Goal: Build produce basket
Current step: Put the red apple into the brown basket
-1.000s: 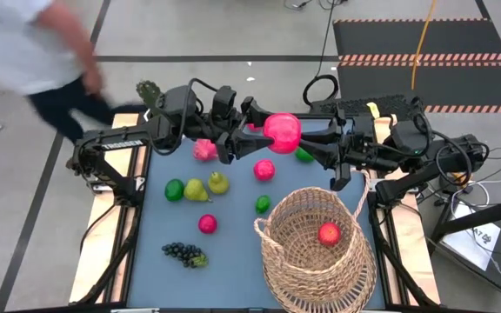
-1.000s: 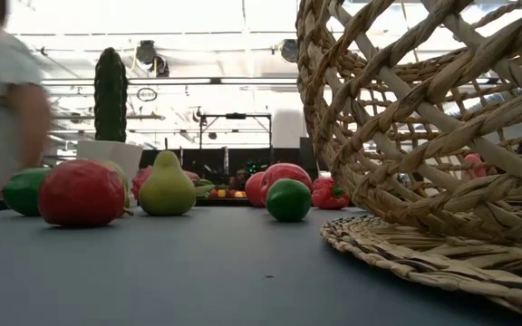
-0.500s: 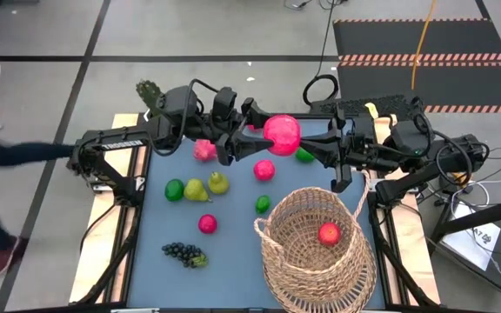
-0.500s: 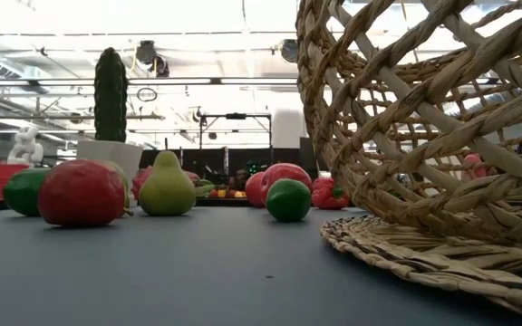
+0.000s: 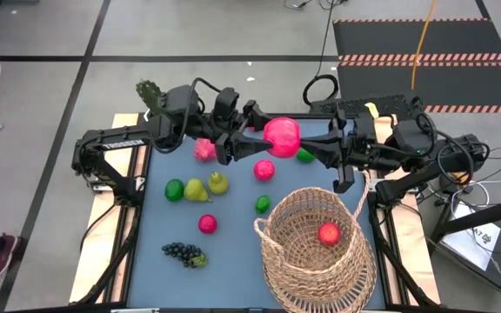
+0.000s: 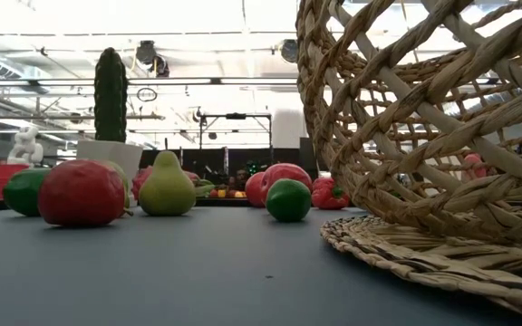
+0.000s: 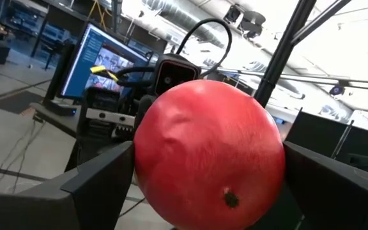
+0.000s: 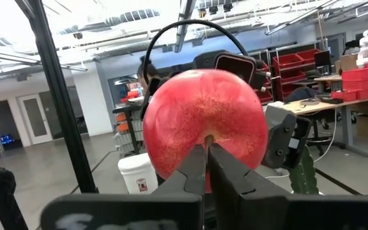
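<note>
Two grippers meet above the far middle of the table in the high view: my left gripper (image 5: 255,135) and my right gripper (image 5: 307,142) both bear on one large pink apple (image 5: 282,134) held in the air between them. Near right on the table stands the basket (image 5: 316,252), with one red apple (image 5: 328,233) inside. Loose on the table to its left lie a dragon fruit (image 5: 203,149), a pink apple (image 5: 264,169), two pears (image 5: 207,186), a lime (image 5: 174,189), a small lime (image 5: 263,204), a red fruit (image 5: 207,223) and grapes (image 5: 185,254). Another green fruit (image 5: 304,155) sits under my right arm. A cactus (image 5: 150,92) stands at the far left corner.

Low view: the basket wall (image 6: 424,118) fills the right; a red fruit (image 6: 81,193), pear (image 6: 168,186) and lime (image 6: 288,200) stand left of it, apart from it.

Left wrist view: my fingers (image 7: 101,182) flank the apple (image 7: 208,153) on both sides, gripping it.

Right wrist view: my fingertips (image 8: 193,167) are pinched nearly together against the apple (image 8: 203,121) at its stem end.
</note>
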